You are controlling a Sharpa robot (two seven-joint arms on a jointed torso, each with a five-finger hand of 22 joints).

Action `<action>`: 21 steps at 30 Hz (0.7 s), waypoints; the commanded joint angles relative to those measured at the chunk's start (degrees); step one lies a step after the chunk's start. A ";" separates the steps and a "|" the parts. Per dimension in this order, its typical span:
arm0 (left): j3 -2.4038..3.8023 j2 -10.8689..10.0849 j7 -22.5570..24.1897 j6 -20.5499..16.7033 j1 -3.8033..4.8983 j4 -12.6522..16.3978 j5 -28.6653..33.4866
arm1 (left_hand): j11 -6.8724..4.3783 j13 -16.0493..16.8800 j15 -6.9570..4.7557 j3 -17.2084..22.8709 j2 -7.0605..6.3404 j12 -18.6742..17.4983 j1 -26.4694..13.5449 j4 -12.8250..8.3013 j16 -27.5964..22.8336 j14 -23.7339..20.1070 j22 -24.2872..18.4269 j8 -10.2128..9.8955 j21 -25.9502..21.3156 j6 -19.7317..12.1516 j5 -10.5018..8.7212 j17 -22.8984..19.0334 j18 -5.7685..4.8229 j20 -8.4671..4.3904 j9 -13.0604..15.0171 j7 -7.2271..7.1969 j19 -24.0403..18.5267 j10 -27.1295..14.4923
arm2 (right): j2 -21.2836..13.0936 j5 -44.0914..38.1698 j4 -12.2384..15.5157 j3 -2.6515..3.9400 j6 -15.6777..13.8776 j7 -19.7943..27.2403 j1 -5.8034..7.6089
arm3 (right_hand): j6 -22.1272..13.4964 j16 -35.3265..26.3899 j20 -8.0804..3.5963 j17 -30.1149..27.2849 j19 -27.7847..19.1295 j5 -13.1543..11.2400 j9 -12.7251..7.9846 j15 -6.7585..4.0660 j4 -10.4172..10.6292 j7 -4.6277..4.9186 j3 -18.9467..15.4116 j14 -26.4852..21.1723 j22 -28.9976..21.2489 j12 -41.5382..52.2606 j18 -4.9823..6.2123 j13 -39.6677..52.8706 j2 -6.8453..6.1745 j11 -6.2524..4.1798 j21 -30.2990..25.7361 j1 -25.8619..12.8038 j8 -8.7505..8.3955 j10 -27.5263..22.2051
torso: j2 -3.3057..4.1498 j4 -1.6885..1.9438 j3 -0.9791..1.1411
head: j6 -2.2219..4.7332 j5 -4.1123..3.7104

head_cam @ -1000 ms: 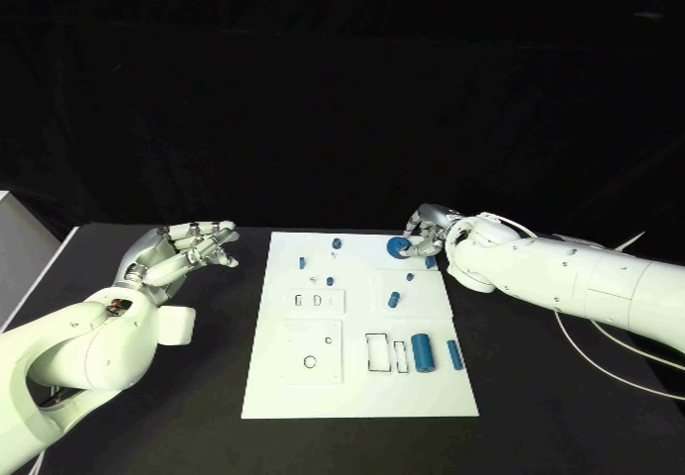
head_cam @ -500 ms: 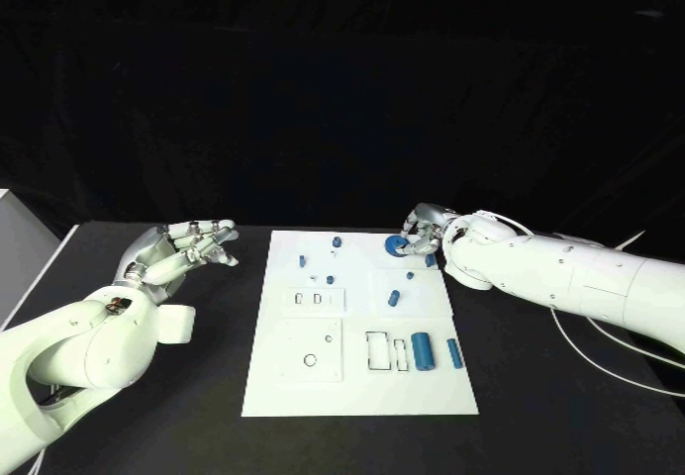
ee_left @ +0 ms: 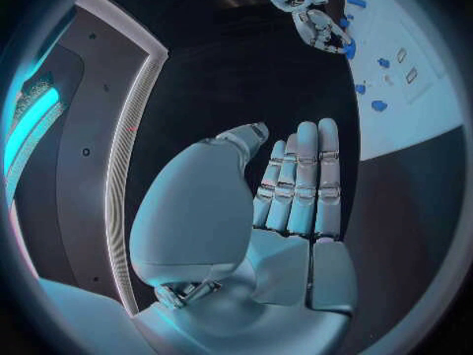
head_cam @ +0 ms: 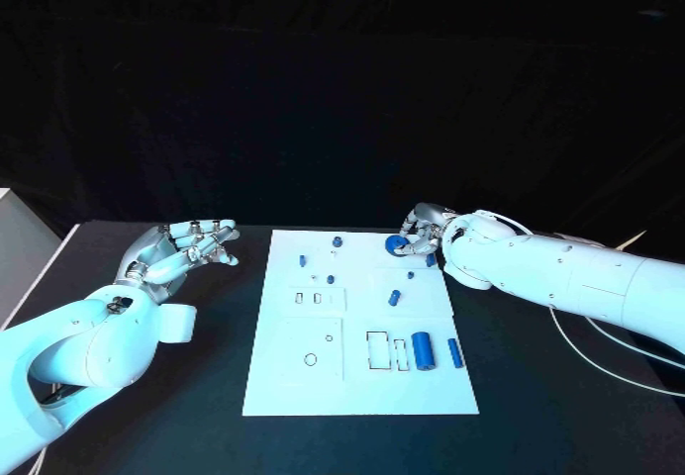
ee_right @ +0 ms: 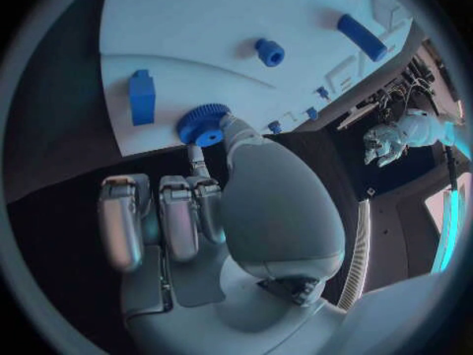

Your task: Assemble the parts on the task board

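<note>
Pinching blue gear (ee_right: pixel 203 124), apparently: right hand (head_cam: pixel 422 236); left hand (head_cam: pixel 183 253) idle.

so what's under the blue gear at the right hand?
The blue gear sits at the far right corner of the white board, with the right hand touching its rim. Under it only white board shows; the gear covers any peg or hole beneath it.

Task board (head_cam: pixel 357 391) sits mid-desk (head_cam: pixel 571 416); left hand (head_cam: pixel 183 253) hovers off its left edge, right hand (head_cam: pixel 423 236) at the far right corner on a gear (head_cam: pixel 396 243); two cylinders (head_cam: pixel 423 347) lie near the right edge, closer in
</note>
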 commanded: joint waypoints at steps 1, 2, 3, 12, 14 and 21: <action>0.04 0.13 0.15 0.95 0.01 0.08 -0.23 | 0.02 -0.01 -0.12 0.28 0.00 0.04 -0.43 -0.04 0.23 -0.28 0.04 0.30 0.38 -0.24 -0.34 -0.08 0.17 0.02 0.06 -0.21 -0.48 -0.18 | 0.32 -1.06 0.17 -0.24 1.67 -0.60 -0.43 | 1.12 0.24 0.23 15.06 4.68 1.51 0.00 0.00 0.10 -0.21 0.14 5.97 11.82 0.12 -0.83 15.09 0.14 -0.26 0.41 -0.80 0.11 5.98 | -0.01 0.04 -0.01 | 0.15 0.03; 0.04 0.13 0.15 0.95 0.01 0.07 -0.23 | 0.02 -0.01 -0.12 0.28 0.00 0.04 -0.43 -0.04 0.23 -0.28 0.04 0.30 0.38 -0.24 -0.34 -0.08 0.17 0.02 0.06 -0.21 -0.48 -0.18 | 0.35 -1.43 0.21 -0.24 1.27 -0.86 -0.43 | 1.58 0.24 0.16 15.06 4.66 2.28 0.06 -0.11 0.05 -0.38 0.35 5.97 11.79 0.12 -0.82 15.09 0.27 -0.41 0.39 -0.77 0.33 5.98 | -0.01 0.05 -0.01 | 0.16 0.03; 0.04 0.14 0.15 0.95 0.01 0.07 -0.24 | 0.02 -0.01 -0.12 0.28 0.00 0.04 -0.43 -0.04 0.23 -0.28 0.04 0.30 0.38 -0.24 -0.34 -0.08 0.17 0.02 0.06 -0.21 -0.48 -0.18 | 0.37 -1.82 0.24 -0.24 0.95 -1.09 -0.43 | 2.38 0.24 0.01 15.06 4.66 2.98 0.16 -0.30 -0.07 -0.64 1.06 5.97 11.81 0.12 -0.82 15.09 0.75 -0.64 0.40 -0.37 0.71 5.98 | -0.02 0.05 -0.02 | 0.17 0.03; 0.04 0.13 0.13 0.90 0.01 0.07 -0.27 | 0.05 -0.02 -0.10 0.35 0.02 0.02 -0.39 -0.07 0.32 -0.36 0.13 0.29 0.49 -0.30 -0.33 -0.10 0.16 0.03 0.06 -0.17 -0.58 -0.25 | 0.47 -4.28 0.73 -0.25 -1.71 -2.20 -0.48 | 6.08 0.24 -1.27 15.06 4.71 2.31 0.64 -1.71 -0.99 -2.25 6.69 5.97 11.98 0.12 -0.85 15.09 1.78 -2.15 0.49 1.82 2.46 5.98 | -0.05 -0.01 -0.02 | 0.25 0.10; 0.04 0.13 0.12 0.88 0.01 0.08 -0.27 | 0.05 -0.02 -0.10 0.35 0.02 0.02 -0.39 -0.07 0.32 -0.36 0.13 0.29 0.49 -0.30 -0.33 -0.10 0.16 0.03 0.06 -0.17 -0.58 -0.25 | 0.46 -4.49 0.87 -0.25 -2.36 -2.05 -0.50 | 6.60 0.24 -1.50 15.06 4.73 2.25 0.76 -1.94 -1.32 -2.53 8.07 5.97 12.05 0.12 -0.87 15.09 2.00 -2.40 0.54 2.15 2.76 5.98 | -0.06 0.00 -0.02 | 0.26 0.11; 0.04 0.11 0.06 0.83 0.01 0.03 -0.28 | 0.05 -0.02 -0.10 0.51 0.15 0.04 -0.27 -0.13 0.41 -0.43 0.23 0.32 0.63 -0.30 -0.29 -0.12 0.17 0.03 0.07 -0.17 -0.67 -0.27 | 0.09 -6.26 2.50 -0.25 -6.70 -1.57 -0.67 | 7.52 0.24 -1.99 15.06 4.82 1.84 1.19 -2.42 -2.52 -3.05 11.27 5.97 12.27 0.12 -0.92 15.09 2.20 -2.91 0.69 2.33 3.58 5.98 | -0.05 0.00 0.02 | 0.38 0.17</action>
